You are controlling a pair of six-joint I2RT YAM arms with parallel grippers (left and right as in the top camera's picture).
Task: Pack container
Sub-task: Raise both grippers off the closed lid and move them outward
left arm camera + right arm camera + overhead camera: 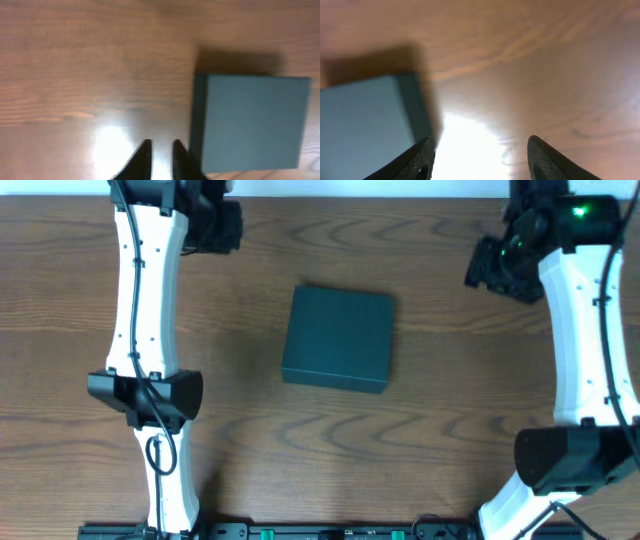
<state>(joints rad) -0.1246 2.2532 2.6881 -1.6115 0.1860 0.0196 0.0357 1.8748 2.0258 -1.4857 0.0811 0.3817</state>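
Overhead view: closed container sits mid-table between two empty grippers

The dark container [337,338] rests flat, lid shut, at the centre of the wooden table [440,430]. Toward the far edge, apart from it on either side, the left gripper [160,146] hangs empty with fingers narrowly parted, and the right gripper [481,141] gapes wide, holding nothing.

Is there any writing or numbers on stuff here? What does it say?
None: no word, number or label can be read in any view.
Dark teal-black square matte box: plain lid and sides.
Brown wooden table: only grain.
White robot arms: no readable marks; the right one's small green light is no letter.
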